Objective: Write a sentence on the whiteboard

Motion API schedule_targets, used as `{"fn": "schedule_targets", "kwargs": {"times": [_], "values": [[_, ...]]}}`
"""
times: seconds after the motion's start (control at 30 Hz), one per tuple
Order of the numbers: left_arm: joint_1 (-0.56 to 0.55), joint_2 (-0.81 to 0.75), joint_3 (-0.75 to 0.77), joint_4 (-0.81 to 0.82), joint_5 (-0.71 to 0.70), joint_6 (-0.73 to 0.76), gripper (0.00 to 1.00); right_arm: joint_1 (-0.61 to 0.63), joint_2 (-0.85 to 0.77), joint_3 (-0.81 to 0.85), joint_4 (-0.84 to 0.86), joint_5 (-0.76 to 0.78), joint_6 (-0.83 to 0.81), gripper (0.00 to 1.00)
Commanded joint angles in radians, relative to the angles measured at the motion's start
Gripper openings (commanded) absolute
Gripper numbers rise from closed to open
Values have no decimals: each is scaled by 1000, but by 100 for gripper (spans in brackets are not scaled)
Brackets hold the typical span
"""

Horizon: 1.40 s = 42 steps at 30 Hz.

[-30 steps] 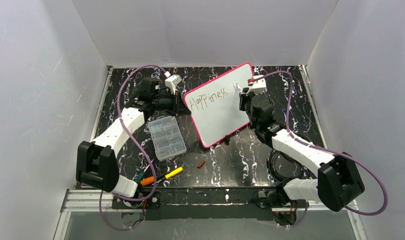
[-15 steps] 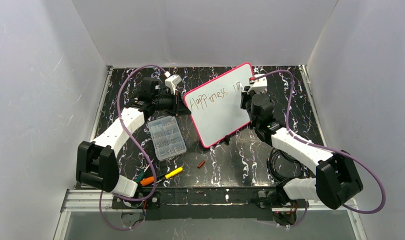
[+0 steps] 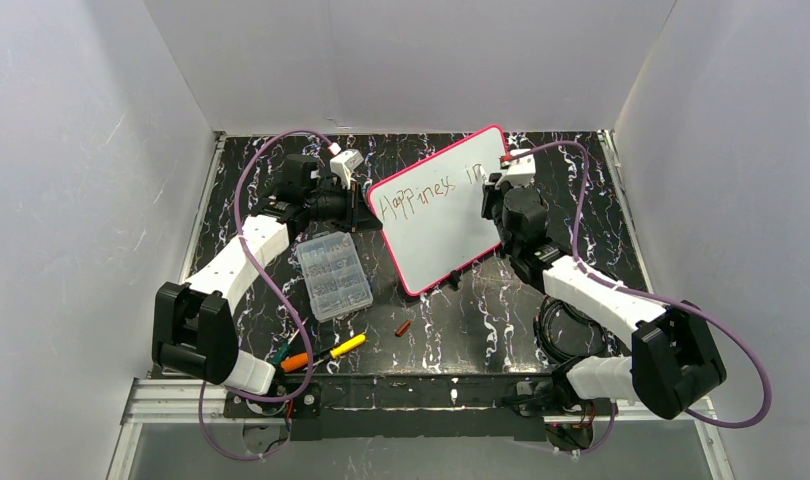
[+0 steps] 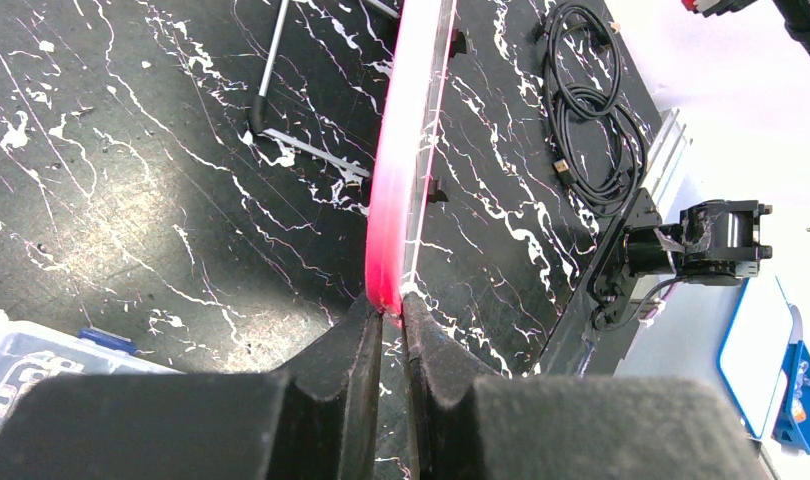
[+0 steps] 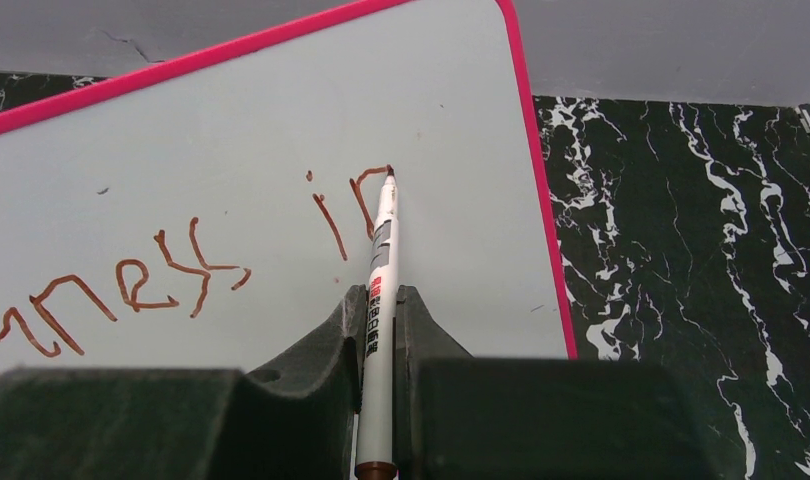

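The whiteboard [image 3: 443, 212], white with a pink-red rim, stands propped at a slant at the table's back middle. My left gripper [image 3: 365, 208] is shut on its left rim [image 4: 393, 240], pinching the edge between the fingertips. My right gripper [image 5: 381, 300] is shut on a white marker [image 5: 380, 300] whose tip touches the board. The sentence [image 5: 181, 275] is one slanted row of brownish-red letters reading "Happiness i" plus a part-drawn letter at the marker tip [image 5: 388, 172]. It also shows in the top view [image 3: 429, 188].
A clear plastic organizer box [image 3: 332, 275] lies left of the board. A small red cap [image 3: 402, 328], a yellow pen [image 3: 343, 346] and orange and green tools [image 3: 289, 359] lie near the front edge. A coiled black cable [image 3: 561, 335] lies front right.
The right gripper and marker have shifted slightly along the board, and another stroke has appeared after the "i". The left arm and the board have not moved.
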Motion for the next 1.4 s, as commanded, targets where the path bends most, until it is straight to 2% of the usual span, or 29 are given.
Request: {"fn": "schedule_targets", "kwargs": {"times": [0.0, 0.6, 0.93, 1.13, 1.23, 1.37], "values": [[-5, -56, 9, -15, 28, 17, 0, -6, -15, -30, -13, -5, 24, 1], [-5, -68, 2, -15, 25, 23, 0, -6, -39, -49, -31, -12, 47, 1], [-5, -76, 0, -17, 30, 20, 0, -6, -158, -1, -163, -45, 56, 1], [-6, -81, -1, -16, 36, 15, 0, -2, -222, 24, -277, -257, 72, 1], [-5, -83, -4, -16, 33, 16, 0, 19, -252, 2, -284, -375, 88, 1], [-5, -85, -6, -16, 30, 17, 0, 79, -316, -32, -287, -452, 89, 1]]}}
